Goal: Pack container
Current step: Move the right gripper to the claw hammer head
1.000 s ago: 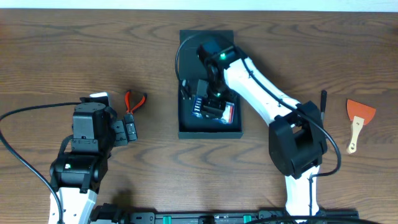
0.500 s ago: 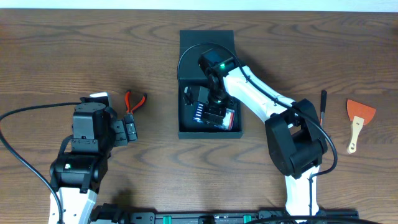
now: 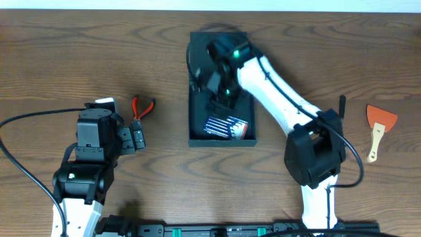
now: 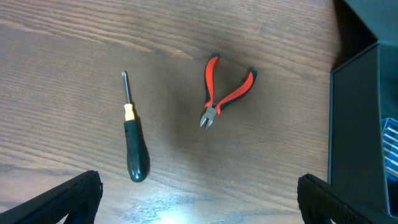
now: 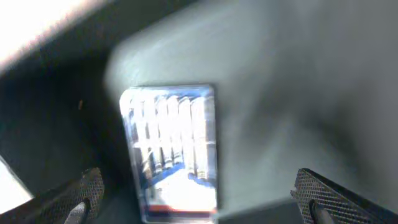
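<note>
though the right wrist view is smeared, the matte, boxy teal container (image 3: 221, 142) sits centrally on the grainy wooden surface (image 3: 66, 52), a ribbed clear case (image 3: 225, 126) flat inside. right jaws gape above it, empty; left jaws likewise, near red-handled pliers (image 4: 224, 93).

Red-handled pliers (image 4: 213, 107) beside a dark-handled screwdriver (image 4: 135, 155) — orange scraper (image 3: 380, 118) well apart, rightward

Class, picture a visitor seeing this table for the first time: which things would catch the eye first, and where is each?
The dark box at the middle of the table stands out, with a blue striped pack lying inside it and the white right arm reaching over it. Next come the red-handled pliers to the left of the box, and an orange scraper at the far right.
</note>
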Tool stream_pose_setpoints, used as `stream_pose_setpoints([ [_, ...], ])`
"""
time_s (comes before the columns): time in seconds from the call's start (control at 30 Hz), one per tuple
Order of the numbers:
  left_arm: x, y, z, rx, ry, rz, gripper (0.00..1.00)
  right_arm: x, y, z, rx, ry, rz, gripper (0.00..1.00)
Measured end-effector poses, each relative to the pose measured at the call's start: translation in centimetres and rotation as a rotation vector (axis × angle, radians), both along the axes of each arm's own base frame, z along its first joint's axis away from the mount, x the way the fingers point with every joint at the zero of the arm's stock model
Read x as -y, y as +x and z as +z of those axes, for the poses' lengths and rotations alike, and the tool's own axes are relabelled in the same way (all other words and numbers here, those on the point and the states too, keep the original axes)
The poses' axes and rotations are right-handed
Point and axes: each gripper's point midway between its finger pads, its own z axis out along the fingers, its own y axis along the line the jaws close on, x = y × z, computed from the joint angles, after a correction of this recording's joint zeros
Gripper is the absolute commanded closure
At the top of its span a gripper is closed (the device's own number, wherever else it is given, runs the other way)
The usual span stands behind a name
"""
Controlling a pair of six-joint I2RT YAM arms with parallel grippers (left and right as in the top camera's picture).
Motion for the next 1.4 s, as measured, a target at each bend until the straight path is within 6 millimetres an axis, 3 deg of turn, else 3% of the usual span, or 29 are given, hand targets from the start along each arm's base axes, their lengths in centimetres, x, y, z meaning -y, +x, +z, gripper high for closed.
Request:
stream_pose_setpoints([
  [0.1, 0.0, 0.0, 0.0, 0.0, 0.0, 0.0, 0.01, 0.2, 2.8, 4.5, 0.111, 0.011, -0.142, 0.01],
  [0.2, 0.0, 0.0, 0.0, 0.0, 0.0, 0.0, 0.01, 3.2, 5.1, 9.0, 0.197, 0.014, -0.426, 0.01],
  [0.3, 0.0, 0.0, 0.0, 0.001, 0.0, 0.0, 0.01, 9.7, 6.1, 12.6, 0.215, 0.02, -0.822, 0.01],
  [0.4, 0.0, 0.0, 0.0, 0.001, 0.0, 0.001, 0.01, 17.6, 5.8, 14.2, 0.199, 0.007, -1.195, 0.01],
  [0.43, 0.0, 0.0, 0.0, 0.001, 0.0, 0.001, 0.02, 19.3, 5.5, 14.3, 0.188, -0.007, -1.268, 0.01],
  [0.5, 0.0, 0.0, 0.0, 0.001, 0.0, 0.0, 0.01, 24.0, 4.2, 14.1, 0.15, -0.059, -1.455, 0.01],
  [0.57, 0.0, 0.0, 0.0, 0.001, 0.0, 0.0, 0.01, 27.0, 3.3, 13.7, 0.124, -0.096, -1.584, 0.01],
  [0.8, 0.0, 0.0, 0.0, 0.001, 0.0, 0.0, 0.01, 33.0, 1.0, 12.3, 0.057, -0.167, -1.816, 0.01],
  [0.97, 0.0, 0.0, 0.0, 0.001, 0.0, 0.0, 0.01, 34.3, -0.2, 9.5, -0.013, -0.235, -1.844, 0.01],
  [1.4, 0.0, 0.0, 0.0, 0.001, 0.0, 0.0, 0.02, 33.2, -4.3, -1.3, -0.214, -0.387, -1.811, 0.01],
])
